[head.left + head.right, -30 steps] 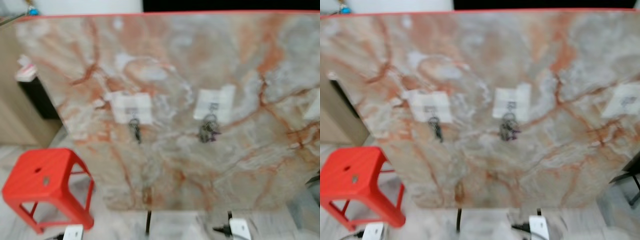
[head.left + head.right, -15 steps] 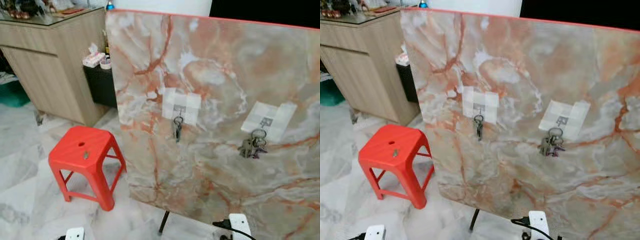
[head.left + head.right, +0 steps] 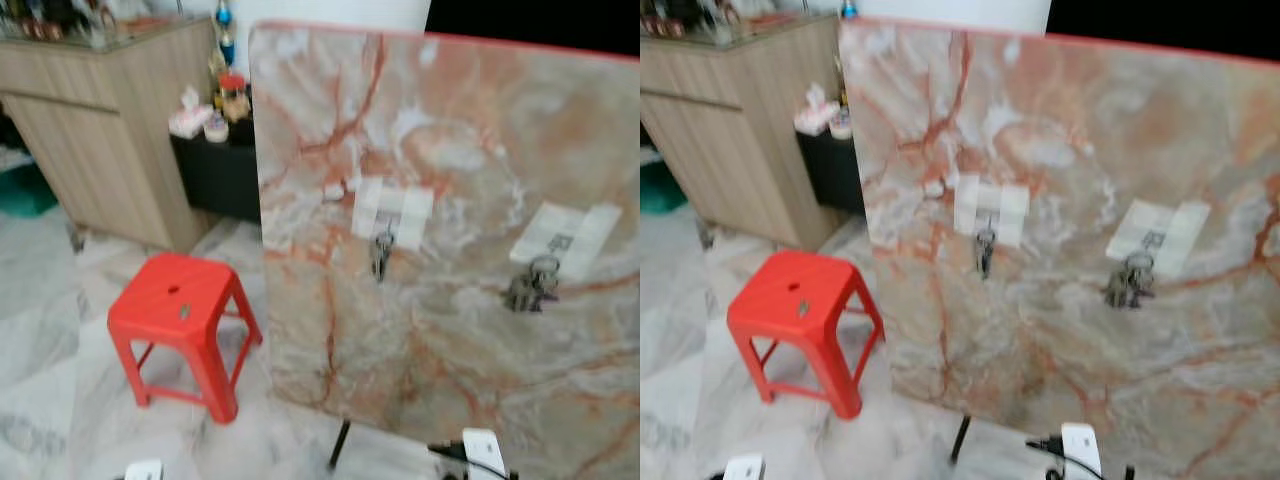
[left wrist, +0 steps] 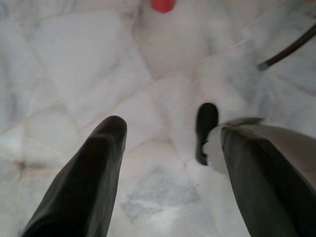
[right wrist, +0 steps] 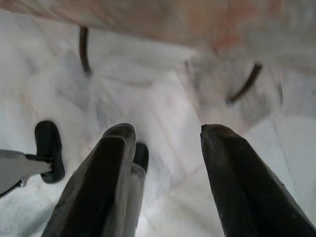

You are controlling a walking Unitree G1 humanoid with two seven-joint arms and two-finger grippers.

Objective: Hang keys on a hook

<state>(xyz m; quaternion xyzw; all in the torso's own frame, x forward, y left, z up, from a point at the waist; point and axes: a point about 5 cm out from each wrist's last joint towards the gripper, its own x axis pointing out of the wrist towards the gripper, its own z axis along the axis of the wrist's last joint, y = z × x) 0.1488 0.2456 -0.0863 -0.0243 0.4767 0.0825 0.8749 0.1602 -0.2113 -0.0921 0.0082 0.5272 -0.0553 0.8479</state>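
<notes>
Left eye view: two key bunches [image 3: 382, 254] were seen hung on the marble-patterned board [image 3: 460, 180].
Both grippers [image 4: 168, 148] [image 5: 165, 148] were held apart, empty; nothing was left.

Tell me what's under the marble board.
Under the marble board a thin dark leg stands on the pale tiled floor, with part of the robot's right arm beside it. The board covers everything behind it.

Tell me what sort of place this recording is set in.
Probably a home living area: marble-tiled floor, a wooden cabinet with clutter on top, a red plastic stool, and a marble-patterned board with keys hanging on stick-on hooks.
</notes>
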